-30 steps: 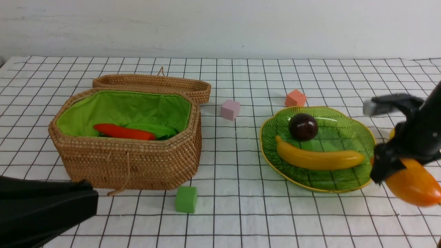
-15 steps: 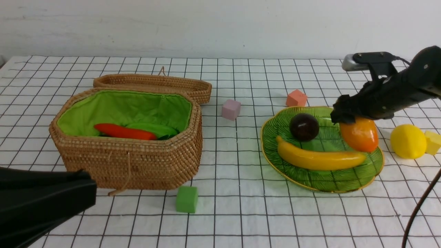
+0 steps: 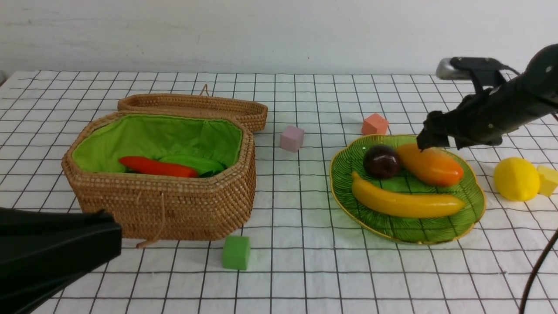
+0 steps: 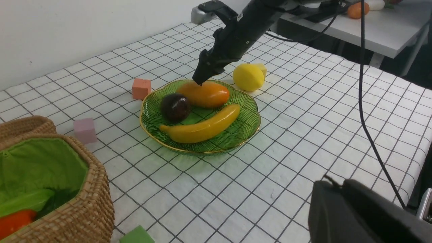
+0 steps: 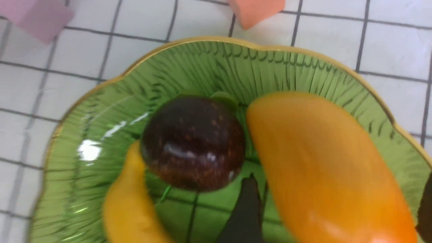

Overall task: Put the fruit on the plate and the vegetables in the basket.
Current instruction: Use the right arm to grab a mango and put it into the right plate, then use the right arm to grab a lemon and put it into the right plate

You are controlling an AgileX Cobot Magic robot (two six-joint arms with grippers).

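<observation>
Right gripper [image 3: 429,138] hangs over the far end of the mango [image 3: 431,165], jaws spread wide, gripping nothing. Mango lies on the plate [image 3: 473,192] beside the mangosteen [image 3: 381,161], with the banana [image 3: 405,203] in front of both. Lemon [image 3: 516,179] sits on the cloth [image 3: 305,261], right of the plate. Red chili pepper and a green vegetable [image 3: 196,163] lie in the basket [image 3: 174,205]. Left gripper [image 3: 111,242] is closed, high near the basket's front-left corner.

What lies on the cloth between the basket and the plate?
A pink cube, set slightly farther back, sits between basket and plate, as the front view shows.
</observation>
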